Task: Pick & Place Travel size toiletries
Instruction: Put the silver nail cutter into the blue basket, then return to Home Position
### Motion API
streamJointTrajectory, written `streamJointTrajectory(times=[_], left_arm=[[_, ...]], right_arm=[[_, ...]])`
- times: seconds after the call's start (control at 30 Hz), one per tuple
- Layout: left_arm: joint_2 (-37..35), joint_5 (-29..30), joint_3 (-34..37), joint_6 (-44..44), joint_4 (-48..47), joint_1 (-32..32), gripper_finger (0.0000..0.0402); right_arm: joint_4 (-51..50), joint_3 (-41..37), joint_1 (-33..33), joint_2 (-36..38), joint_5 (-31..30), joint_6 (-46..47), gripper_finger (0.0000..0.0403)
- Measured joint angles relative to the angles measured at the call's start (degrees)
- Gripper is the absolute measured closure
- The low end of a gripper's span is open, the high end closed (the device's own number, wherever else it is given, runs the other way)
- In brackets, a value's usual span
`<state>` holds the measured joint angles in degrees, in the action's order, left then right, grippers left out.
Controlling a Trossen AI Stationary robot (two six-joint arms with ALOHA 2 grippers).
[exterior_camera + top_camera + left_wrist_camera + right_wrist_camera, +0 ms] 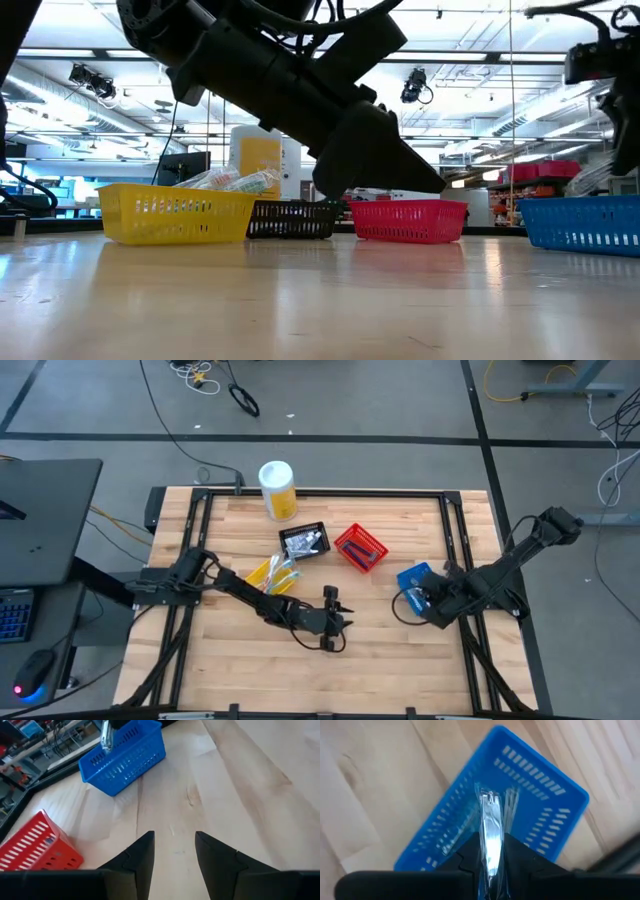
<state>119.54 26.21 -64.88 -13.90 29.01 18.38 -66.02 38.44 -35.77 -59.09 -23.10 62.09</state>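
My right gripper (491,847) is shut on a small silvery toiletry in clear wrap (489,822). It hangs over the blue mesh basket (535,795) at the table's right, and the left wrist view shows the toiletry (105,739) above that basket (125,760). My left gripper (337,622) stands open over bare wood at the table's middle, near the front, with nothing between its fingers (142,852). Other toiletries lie in the yellow basket (268,575) and the black basket (305,542). My right gripper pinches the wrapped toiletry between its two fingers (520,852). Its free end (488,800) sticks out past the fingertips. The fingers slant steeply down from above, and the toiletry lies along them. It hangs over the blue basket's inside, lifted clear of the table.
The yellow, black and red baskets (360,548) stand in a row behind the table's middle. A white-and-yellow canister (278,490) stands at the far edge. Bare wood lies in front of my left gripper and along the near edge.
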Motion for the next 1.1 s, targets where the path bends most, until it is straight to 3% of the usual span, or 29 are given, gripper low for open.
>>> streamJointTrajectory(times=[0.23, 0.5, 0.67, 0.8, 0.97, 1.1], left_arm=[[0.0, 0.1, 0.0, -1.4, 0.0, -1.0, 0.025], [0.0, 0.1, 0.0, 0.1, 0.0, -1.4, 0.025], [-2.7, 6.4, 0.1, -1.6, -0.9, -1.0, 0.0253], [-10.4, 9.2, 0.1, -1.5, -7.2, -0.8, 0.0255], [-23.7, 8.9, 0.0, 0.4, -22.9, -0.8, 0.0256], [-35.2, 8.9, 0.0, 4.7, -34.7, -1.0, 0.0256]], right_arm=[[-3.5, -0.4, 0.3, -0.3, 0.7, 3.2, 0.0332], [-1.0, -2.4, 2.0, -0.3, 0.8, 3.5, 0.0283], [-0.6, 0.7, 3.5, -0.3, 0.5, 1.8, 0.0274], [3.3, 5.1, 4.3, -0.3, -7.0, -3.1, 0.0273], [15.1, 10.9, 4.7, -0.2, -17.4, -26.0, 0.0273], [30.9, 13.5, 4.9, 1.2, -13.5, -51.2, 0.0273]])
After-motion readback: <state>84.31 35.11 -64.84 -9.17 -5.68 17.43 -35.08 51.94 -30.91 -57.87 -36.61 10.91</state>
